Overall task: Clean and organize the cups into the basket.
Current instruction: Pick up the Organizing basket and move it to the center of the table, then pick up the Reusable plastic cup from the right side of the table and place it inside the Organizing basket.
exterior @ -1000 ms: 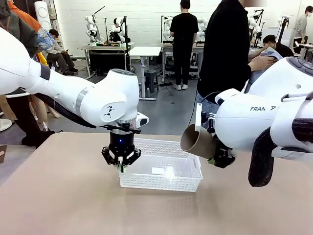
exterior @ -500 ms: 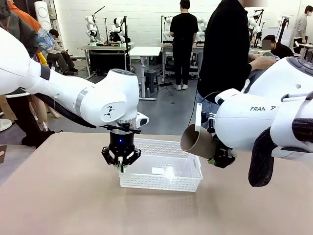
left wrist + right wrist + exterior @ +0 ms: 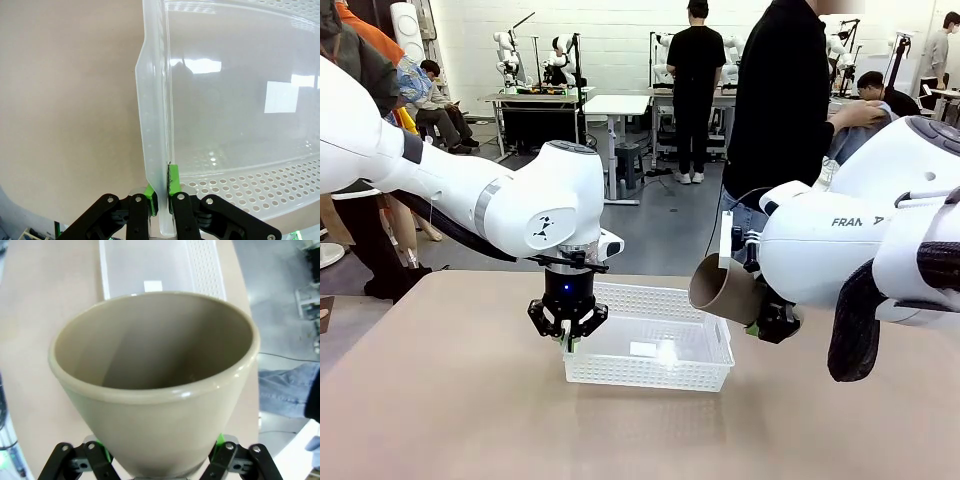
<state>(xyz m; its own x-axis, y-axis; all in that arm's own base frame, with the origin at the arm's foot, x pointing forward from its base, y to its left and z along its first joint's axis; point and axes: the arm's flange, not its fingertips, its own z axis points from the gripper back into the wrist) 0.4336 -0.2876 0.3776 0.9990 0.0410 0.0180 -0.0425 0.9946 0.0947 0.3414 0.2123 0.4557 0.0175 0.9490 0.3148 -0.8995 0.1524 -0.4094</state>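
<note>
I'm looking over a plain tan bench (image 3: 440,400) with a matte, even top that runs the full width of my front camera. The white lattice-sided basket (image 3: 640,372) rests flat on it near the middle, a touch toward 12 o'clock, with its long sides running from 9 to 3. Its glossy bottom catches the lights, and a small white rectangle (image 3: 642,349) shows there.
</note>
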